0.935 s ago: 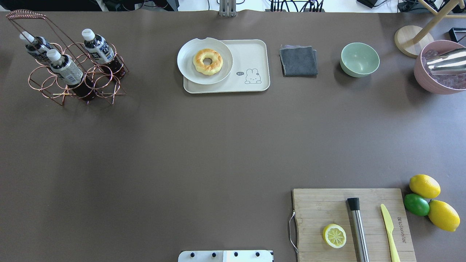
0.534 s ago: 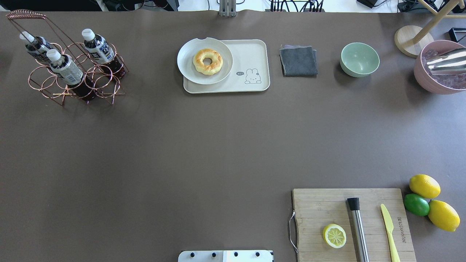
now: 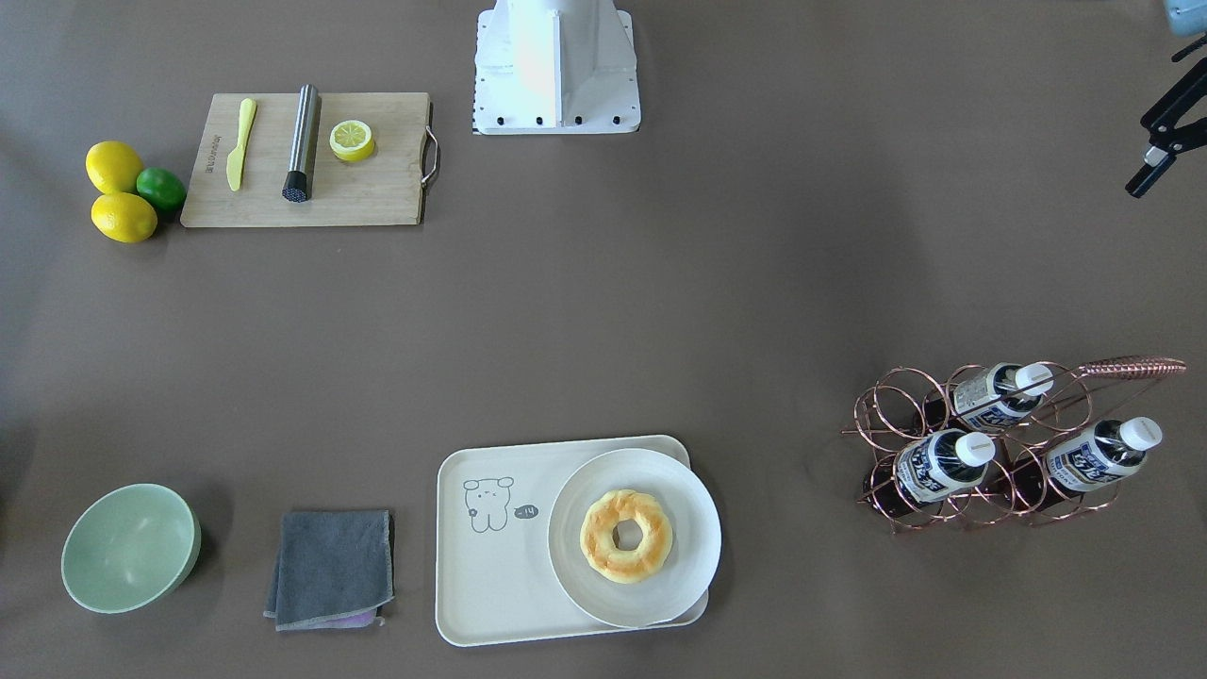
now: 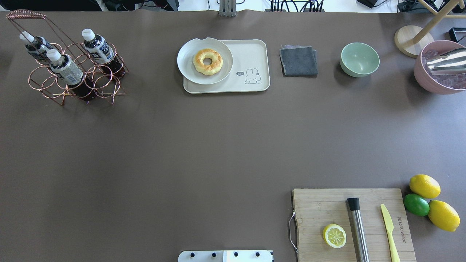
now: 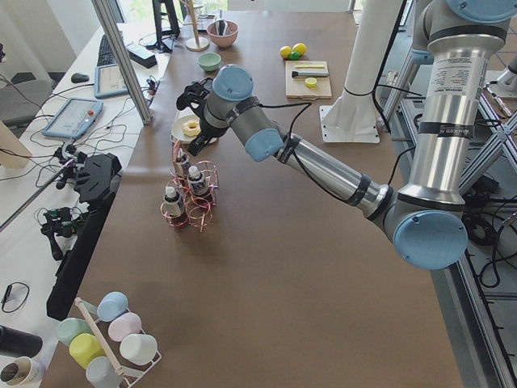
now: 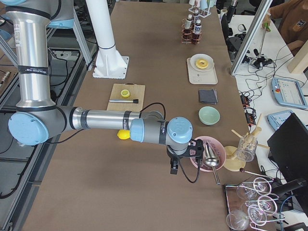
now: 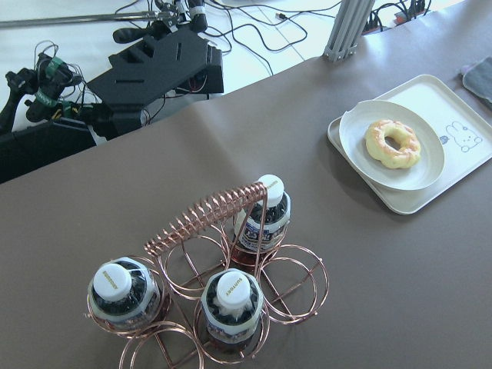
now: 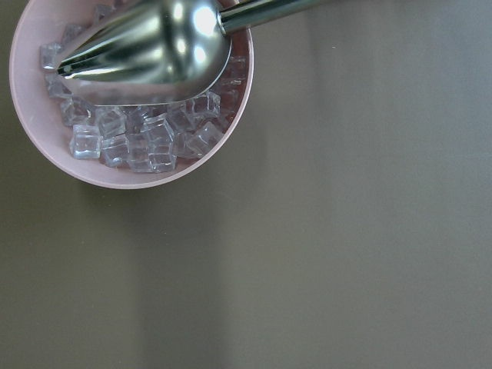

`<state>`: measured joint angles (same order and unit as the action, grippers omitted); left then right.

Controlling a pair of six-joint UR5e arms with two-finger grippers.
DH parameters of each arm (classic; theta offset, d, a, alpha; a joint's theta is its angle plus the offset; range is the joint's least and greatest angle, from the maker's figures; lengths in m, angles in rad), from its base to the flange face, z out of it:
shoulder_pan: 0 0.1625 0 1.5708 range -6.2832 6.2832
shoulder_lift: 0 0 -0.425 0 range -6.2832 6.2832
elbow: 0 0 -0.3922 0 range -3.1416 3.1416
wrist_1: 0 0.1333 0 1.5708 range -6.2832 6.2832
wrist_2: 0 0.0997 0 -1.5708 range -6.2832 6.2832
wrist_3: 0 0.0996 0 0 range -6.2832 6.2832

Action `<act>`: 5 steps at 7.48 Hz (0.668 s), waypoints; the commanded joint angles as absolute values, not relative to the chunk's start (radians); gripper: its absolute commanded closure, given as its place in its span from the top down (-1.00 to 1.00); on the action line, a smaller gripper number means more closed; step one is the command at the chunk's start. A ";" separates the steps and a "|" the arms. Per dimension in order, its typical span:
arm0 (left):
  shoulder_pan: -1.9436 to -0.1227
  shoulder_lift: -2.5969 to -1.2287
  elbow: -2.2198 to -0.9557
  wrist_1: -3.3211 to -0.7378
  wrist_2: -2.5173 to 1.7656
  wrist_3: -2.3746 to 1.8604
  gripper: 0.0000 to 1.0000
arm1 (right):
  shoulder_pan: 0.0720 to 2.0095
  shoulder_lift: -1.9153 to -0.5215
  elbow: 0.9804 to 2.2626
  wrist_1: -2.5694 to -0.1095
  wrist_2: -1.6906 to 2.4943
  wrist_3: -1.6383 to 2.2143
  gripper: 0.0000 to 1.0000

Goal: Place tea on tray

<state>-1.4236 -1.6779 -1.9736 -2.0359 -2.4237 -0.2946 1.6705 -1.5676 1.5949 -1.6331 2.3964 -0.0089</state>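
Tea bottles (image 4: 97,46), three, upright in wire rack (image 4: 109,88) at far left of table (image 4: 218,145), well apart from tray (image 4: 251,54) with plate (image 4: 185,66) and doughnut (image 4: 207,62). My left jaws hang near rack, right jaws by ice bowl (image 4: 426,83); both open.

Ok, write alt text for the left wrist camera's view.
Looking down on a copper wire carrier with a coiled handle holding three small clear white-capped bottles of dark tea, on a brown table. At upper right, a cream rounded tray carries a round white plate with a ring doughnut; black equipment lies beyond the table's edge.
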 commanded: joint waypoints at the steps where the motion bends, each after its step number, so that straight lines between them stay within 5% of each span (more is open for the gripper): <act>1: -1.420 -1.661 -1.921 -2.187 -2.384 -0.412 0.95 | 1.671 -1.568 1.594 -1.634 2.396 -0.009 1.00; 5: -1.249 -1.663 -1.994 -2.114 -2.260 -0.764 0.95 | 1.671 -1.568 1.585 -1.632 2.391 -0.011 1.00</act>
<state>-1.3314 -1.6639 -1.9359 -2.1654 -2.3389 -0.6466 1.6697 -1.5677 1.5865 -1.6325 2.3916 -0.0106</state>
